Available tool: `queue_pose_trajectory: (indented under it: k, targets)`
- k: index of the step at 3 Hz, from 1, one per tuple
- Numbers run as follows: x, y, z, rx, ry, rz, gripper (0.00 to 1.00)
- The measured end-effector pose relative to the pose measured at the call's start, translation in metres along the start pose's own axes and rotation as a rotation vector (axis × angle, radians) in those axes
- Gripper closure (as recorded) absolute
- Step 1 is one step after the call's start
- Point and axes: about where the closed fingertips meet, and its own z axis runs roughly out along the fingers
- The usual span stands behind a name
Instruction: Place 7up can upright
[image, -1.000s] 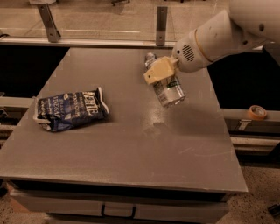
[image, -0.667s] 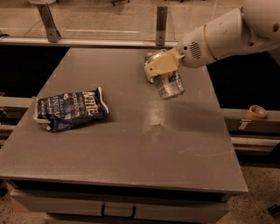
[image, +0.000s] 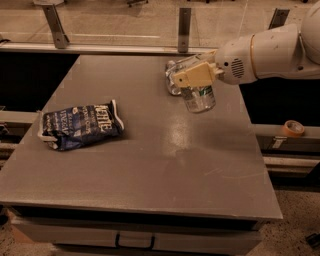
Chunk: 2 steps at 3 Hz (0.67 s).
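The 7up can, silvery with a green label band, is at the back right of the grey table. It hangs nearly upright, its lower end a few centimetres above the tabletop. My gripper, with beige fingers, comes in from the right and is shut on the can's upper part, hiding its top. A small clear plastic bottle lies right behind and to the left of the gripper, partly hidden.
A dark blue chip bag lies at the table's left. A railing with posts runs behind the table. A roll of tape sits on a ledge to the right. The table's right edge is close to the can.
The gripper and the can have shifted slightly toward the back of the table, and the can now hangs straighter than a second ago. The chip bag has not moved.
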Motion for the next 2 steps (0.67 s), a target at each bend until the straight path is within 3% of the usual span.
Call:
queue_pose_trajectory:
  k: [1, 2]
  targets:
    - [0.0088, 0.0072, 0.0096, -0.038, -0.061, 0.016, 1.00]
    - [0.0183, 0.0171, 0.0072, -0.106, -0.237, 0.043, 1.00]
